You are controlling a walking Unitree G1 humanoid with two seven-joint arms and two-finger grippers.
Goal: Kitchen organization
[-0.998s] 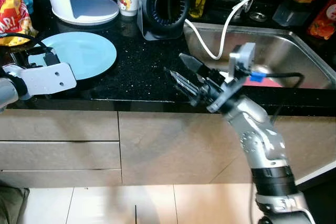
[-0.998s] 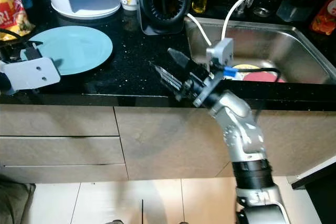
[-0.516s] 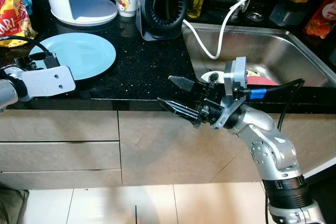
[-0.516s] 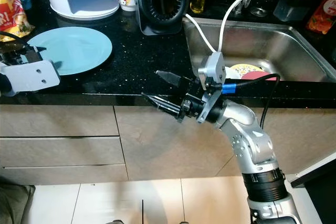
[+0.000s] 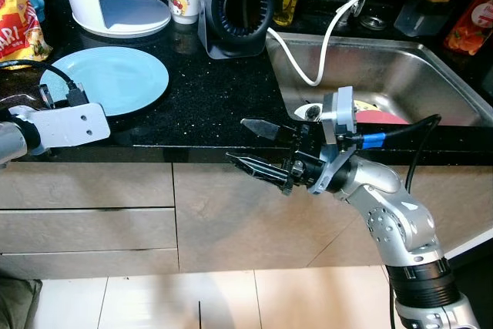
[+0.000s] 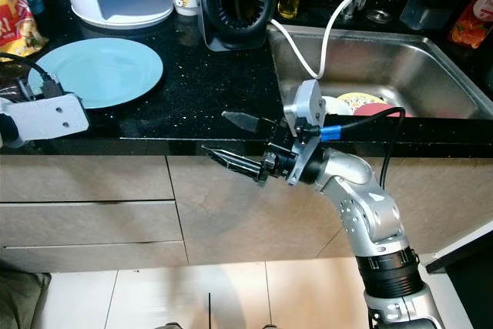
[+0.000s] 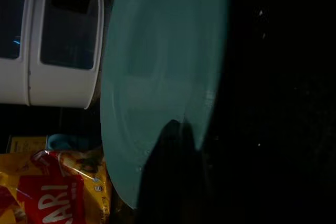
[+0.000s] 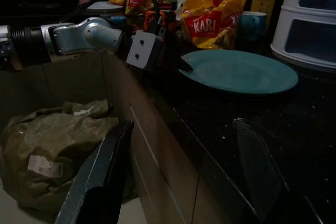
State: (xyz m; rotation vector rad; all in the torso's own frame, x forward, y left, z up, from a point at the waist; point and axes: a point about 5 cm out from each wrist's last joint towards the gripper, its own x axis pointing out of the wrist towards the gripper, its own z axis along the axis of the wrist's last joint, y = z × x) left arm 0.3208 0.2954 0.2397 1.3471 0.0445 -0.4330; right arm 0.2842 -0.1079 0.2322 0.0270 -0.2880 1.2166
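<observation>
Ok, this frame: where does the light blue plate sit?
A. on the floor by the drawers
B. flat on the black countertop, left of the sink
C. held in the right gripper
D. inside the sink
B: the light blue plate lies flat on the black countertop, near the left gripper; the open right gripper holds nothing.

Black speckled countertop over beige drawers, pale tiled floor.
</observation>
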